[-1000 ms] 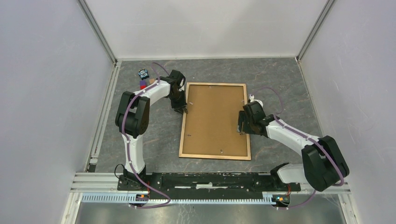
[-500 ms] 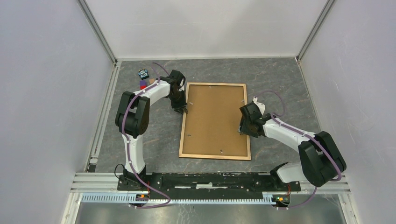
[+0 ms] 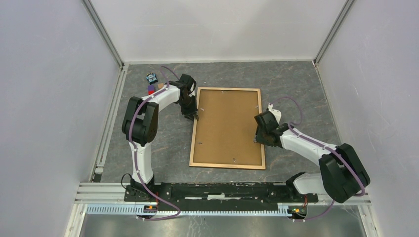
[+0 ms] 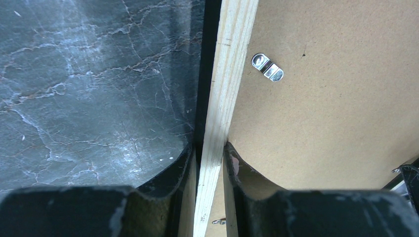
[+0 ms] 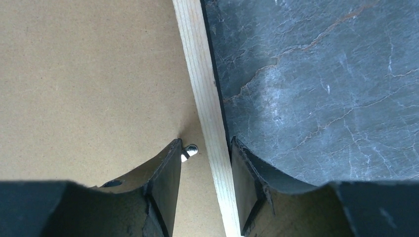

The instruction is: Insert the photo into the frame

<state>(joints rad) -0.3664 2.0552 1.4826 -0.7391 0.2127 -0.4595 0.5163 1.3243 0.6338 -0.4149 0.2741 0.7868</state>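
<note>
The frame (image 3: pixel 227 165) lies face down in the middle of the table, light wood rails up, with a brown backing board (image 3: pixel 227 126) inside it. The photo is not in view. My left gripper (image 3: pixel 193 117) is shut on the frame's left rail (image 4: pixel 225 84); in the left wrist view the gripper (image 4: pixel 210 163) has both fingers pressed against it. My right gripper (image 3: pixel 258 139) is open and straddles the right rail (image 5: pixel 200 74). In the right wrist view this gripper (image 5: pixel 204 144) has one finger on the board beside a small metal tab (image 5: pixel 189 150), the other outside the rail.
A silver turn clip (image 4: pixel 267 67) sits on the board near the left rail. A small blue and black object (image 3: pixel 151 78) and red and purple blocks (image 3: pixel 150 89) lie at the far left. Grey walls enclose the table on three sides.
My right gripper has partly closed around the right rail. The left gripper and the frame have not moved.
</note>
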